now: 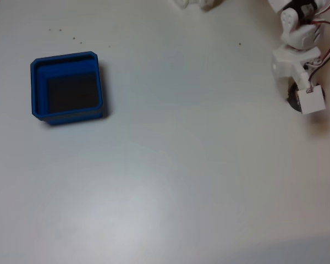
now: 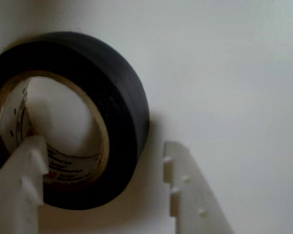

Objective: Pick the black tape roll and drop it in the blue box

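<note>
The black tape roll [image 2: 122, 97] lies flat on the white table, its beige core facing up. My gripper [image 2: 105, 150] is open and straddles the roll's right wall. The left fingertip [image 2: 31, 156] sits inside the ring's hole, and the right fingertip [image 2: 176, 161] is outside, a small gap away from the tape. In the fixed view the gripper [image 1: 292, 88] points down at the far right, with a dark edge of the tape roll [image 1: 290, 102] showing beneath it. The blue box [image 1: 38, 91] stands far off at the left, its dark floor bare.
The white arm [image 1: 297, 33] with red and black wires reaches in from the top right corner. A white object [image 1: 195, 3] lies at the top edge. Open white tabletop [image 1: 192, 110] stretches between the gripper and the box.
</note>
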Robot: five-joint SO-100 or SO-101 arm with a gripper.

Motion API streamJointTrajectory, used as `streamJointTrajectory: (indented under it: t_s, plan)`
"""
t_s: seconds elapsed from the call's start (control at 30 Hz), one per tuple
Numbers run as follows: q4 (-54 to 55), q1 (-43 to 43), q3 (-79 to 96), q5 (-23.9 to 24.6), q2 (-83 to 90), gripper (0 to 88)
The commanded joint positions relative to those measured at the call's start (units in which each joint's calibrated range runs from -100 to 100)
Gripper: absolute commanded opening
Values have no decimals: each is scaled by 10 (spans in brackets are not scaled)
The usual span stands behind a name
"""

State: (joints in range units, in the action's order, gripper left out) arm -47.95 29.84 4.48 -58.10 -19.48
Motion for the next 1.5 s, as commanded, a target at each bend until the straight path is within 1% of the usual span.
streamJointTrajectory:
  t_s: [0.0,0.97,1.03,1.1,1.17,1.27,1.37,1.47]
  plan:
    - [0,8,-37,2,-10,216]
    - [-1,10,-36,-3,-45,207]
    - [-1,10,-37,-3,-59,192]
    - [-1,10,-37,-4,-64,159]
    - [-5,10,-37,-4,-60,107]
    - [-7,10,-37,-4,-59,5]
    - [-12,10,-37,-4,-58,2]
    - [-44,10,-42,-4,-57,12]
